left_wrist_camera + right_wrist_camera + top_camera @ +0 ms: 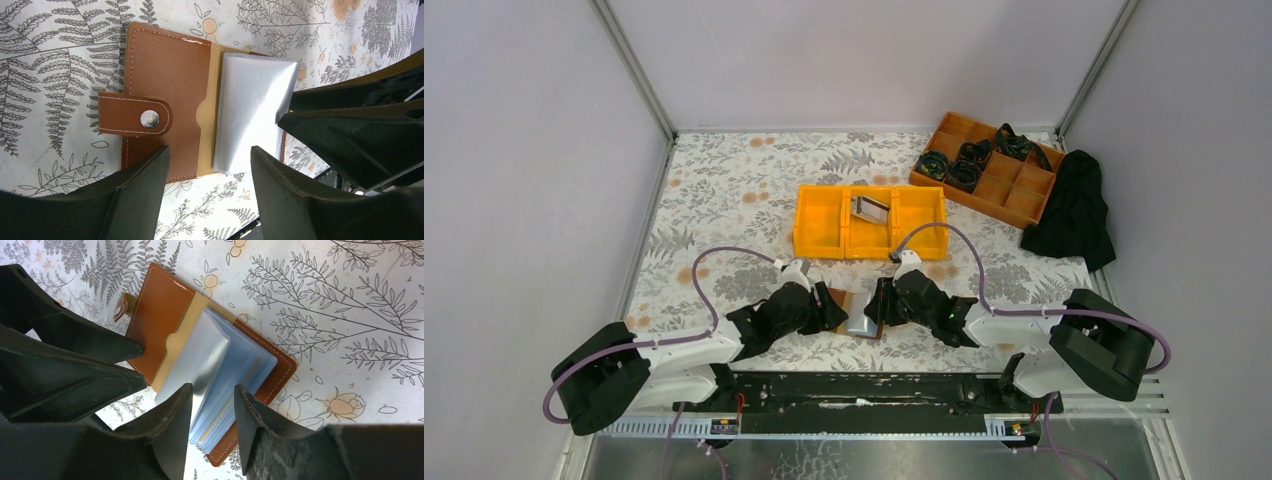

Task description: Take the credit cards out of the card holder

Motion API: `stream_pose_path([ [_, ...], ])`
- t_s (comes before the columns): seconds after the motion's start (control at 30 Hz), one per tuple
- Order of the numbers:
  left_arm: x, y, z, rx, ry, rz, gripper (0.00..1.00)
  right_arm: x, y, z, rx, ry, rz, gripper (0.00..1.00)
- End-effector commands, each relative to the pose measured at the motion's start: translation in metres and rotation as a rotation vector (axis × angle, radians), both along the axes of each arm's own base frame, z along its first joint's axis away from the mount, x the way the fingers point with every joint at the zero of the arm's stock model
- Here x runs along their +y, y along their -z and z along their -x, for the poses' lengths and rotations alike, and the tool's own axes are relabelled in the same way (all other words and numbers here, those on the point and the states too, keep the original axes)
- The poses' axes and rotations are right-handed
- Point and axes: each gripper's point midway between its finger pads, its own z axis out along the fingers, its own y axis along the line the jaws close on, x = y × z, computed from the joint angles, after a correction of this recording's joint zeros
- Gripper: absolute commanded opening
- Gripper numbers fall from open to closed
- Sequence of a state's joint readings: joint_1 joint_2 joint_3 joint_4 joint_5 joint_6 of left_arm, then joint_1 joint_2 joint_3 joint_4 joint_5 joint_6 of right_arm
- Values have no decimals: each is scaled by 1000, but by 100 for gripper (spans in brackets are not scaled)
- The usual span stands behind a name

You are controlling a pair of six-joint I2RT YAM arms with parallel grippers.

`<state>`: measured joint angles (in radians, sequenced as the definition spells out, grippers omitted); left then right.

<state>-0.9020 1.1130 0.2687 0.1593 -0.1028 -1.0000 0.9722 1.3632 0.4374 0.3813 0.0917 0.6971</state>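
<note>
Black rail (864, 390), fern-print tablecloth (724, 190) under card holder (861, 325), pale walls (854, 60).

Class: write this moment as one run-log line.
card holder: open, flat | left tool: open, at its edge | right tool: astride sleeves

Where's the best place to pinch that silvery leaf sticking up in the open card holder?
Its free long edge, away from the spine, coming from the right gripper's side. There the leaf is lifted clear of the blue sleeves, so one of the jaws could likely slip beneath; near the spine it is bound into the holder.
</note>
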Motion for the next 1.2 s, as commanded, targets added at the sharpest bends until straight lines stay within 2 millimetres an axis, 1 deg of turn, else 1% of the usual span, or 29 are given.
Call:
stream_pose_path([
  [0.0, 26, 34, 10, 59, -18, -136, 68, 22, -27, -9, -43, -30, -85, 41],
  [0.13, 24, 38, 12, 71, -11, -136, 68, 26, -27, -9, -40, -42, -89, 33],
  [0.23, 23, 40, 12, 76, -7, -132, 68, 30, -28, -8, -39, -54, -91, 30],
  [0.37, 22, 40, 13, 78, -4, -128, 68, 35, -29, -8, -37, -65, -97, 28],
  [0.57, 21, 34, 13, 70, 1, -113, 67, 41, -32, -12, -47, -71, -98, 29],
  [0.7, 22, 18, 12, 40, -4, -89, 67, 49, -37, -17, -56, -78, -109, 29],
  [0.93, 28, -13, 7, -18, -30, -72, 67, 65, -45, -24, -71, -102, -120, 32],
  [1.03, 33, -16, 6, -30, -42, -89, 67, 73, -44, -25, -65, -119, -129, 32],
  [1.17, 34, -13, 7, -18, -39, -100, 67, 83, -43, -25, -47, -143, -151, 32],
])
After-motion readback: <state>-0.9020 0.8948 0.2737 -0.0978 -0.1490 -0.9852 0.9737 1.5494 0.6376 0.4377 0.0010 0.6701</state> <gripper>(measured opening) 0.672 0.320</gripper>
